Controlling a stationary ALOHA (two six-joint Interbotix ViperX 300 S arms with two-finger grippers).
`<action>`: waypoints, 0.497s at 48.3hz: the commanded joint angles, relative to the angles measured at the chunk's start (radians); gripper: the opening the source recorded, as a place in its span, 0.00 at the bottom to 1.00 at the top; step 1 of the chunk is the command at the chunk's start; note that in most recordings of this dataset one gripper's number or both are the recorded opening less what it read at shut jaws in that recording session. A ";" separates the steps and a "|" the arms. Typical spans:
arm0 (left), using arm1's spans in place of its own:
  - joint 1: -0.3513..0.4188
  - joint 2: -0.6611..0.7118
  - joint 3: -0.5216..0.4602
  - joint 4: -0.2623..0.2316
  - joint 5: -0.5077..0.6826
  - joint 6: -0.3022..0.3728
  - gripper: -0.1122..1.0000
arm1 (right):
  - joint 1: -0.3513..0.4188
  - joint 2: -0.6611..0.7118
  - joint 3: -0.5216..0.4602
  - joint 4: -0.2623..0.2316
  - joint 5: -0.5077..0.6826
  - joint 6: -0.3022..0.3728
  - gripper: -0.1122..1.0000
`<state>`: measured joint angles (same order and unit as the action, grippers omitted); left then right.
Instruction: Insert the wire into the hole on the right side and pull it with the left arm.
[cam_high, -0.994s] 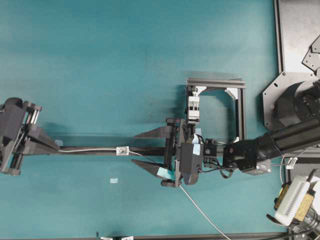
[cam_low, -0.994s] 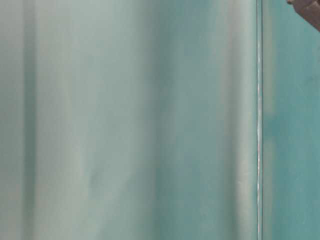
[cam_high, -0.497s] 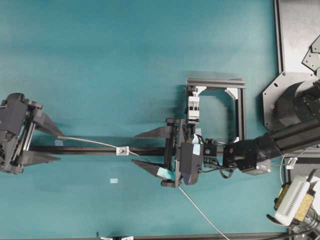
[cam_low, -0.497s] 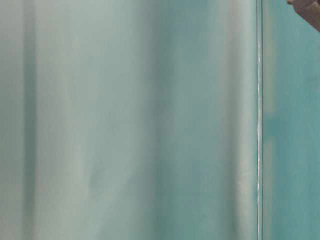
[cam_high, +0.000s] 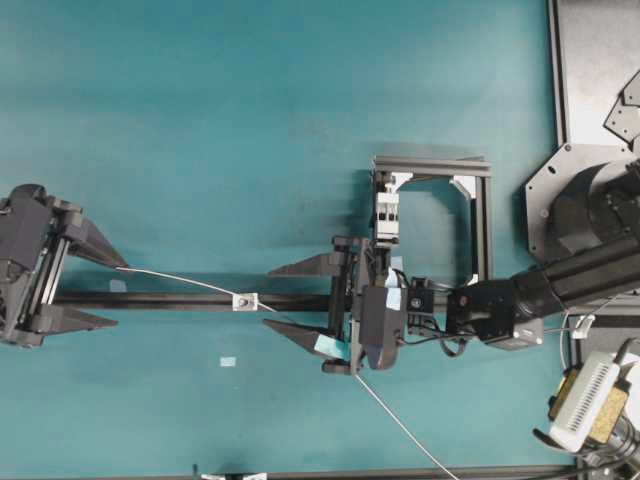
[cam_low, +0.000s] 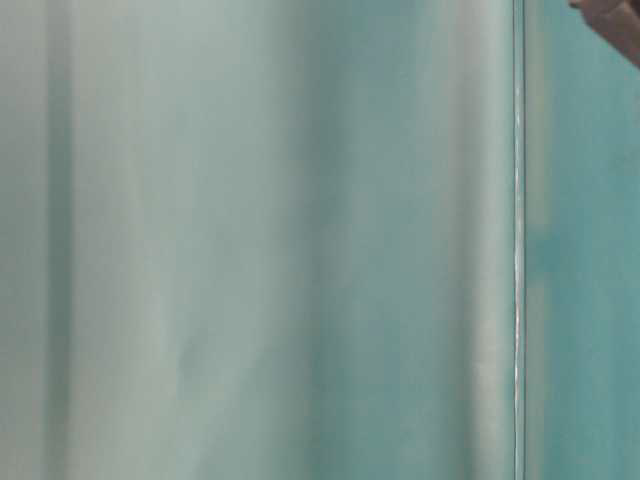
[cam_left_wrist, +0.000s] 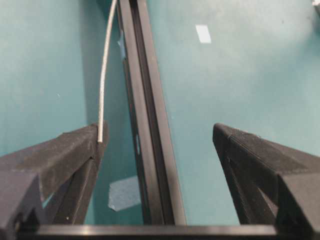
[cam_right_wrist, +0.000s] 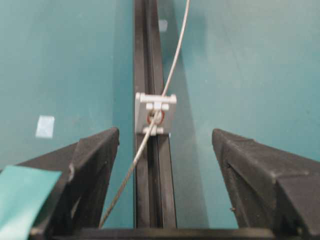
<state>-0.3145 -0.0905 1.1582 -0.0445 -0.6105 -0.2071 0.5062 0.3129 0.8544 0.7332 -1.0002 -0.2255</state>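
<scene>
Left arm's black tapered-finger gripper (cam_high: 85, 283): jaws wide apart, holding nothing. In the left wrist view the tip of the thin pale grey flexible wire (cam_left_wrist: 102, 90) rests against the inner edge of one finger (cam_left_wrist: 70, 150); touching, not pinched.

Right black gripper with pale-blue tape patches (cam_high: 290, 299): also spread wide and empty, one finger either side of the long black slotted rail (cam_right_wrist: 150, 50) just short of the block.

Wire is threaded. It runs through the dark hole (cam_right_wrist: 154, 118) in the small silvery-white square metal block (cam_high: 244, 300) on the rail, arcs out over the teal table (cam_high: 250, 120) to the left gripper, and on the other side trails past the right gripper toward the bottom edge of the overhead view.

Table-level view is teal blur, no use.

Handling, my read:
- Very light and springy; holds a gentle bow instead of lying limp, so it will likely flick when let go.
- Thin and smooth, so probably slippery between hard fingers. Needs a full close, square across the pads.
- Kinks if bent hard at the block. Pull along the rail axis, not sideways.
- Best hold: the stiffer straight end section, a little back from the very tip, so it can't slip out the front.
- Risk: the tip sits off-centre against one finger; closing as is may push it aside rather than trap it.
</scene>
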 joint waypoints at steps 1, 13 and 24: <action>0.020 -0.031 0.000 0.002 -0.005 0.003 0.85 | 0.000 -0.057 0.006 -0.002 -0.003 -0.002 0.85; 0.043 -0.061 0.017 0.003 -0.005 0.006 0.85 | -0.003 -0.112 0.049 0.000 -0.003 0.002 0.85; 0.060 -0.089 0.026 0.003 -0.005 0.044 0.85 | -0.018 -0.146 0.077 0.002 -0.003 0.000 0.85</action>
<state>-0.2623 -0.1549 1.1873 -0.0445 -0.6105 -0.1749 0.4955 0.2040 0.9311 0.7332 -1.0002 -0.2240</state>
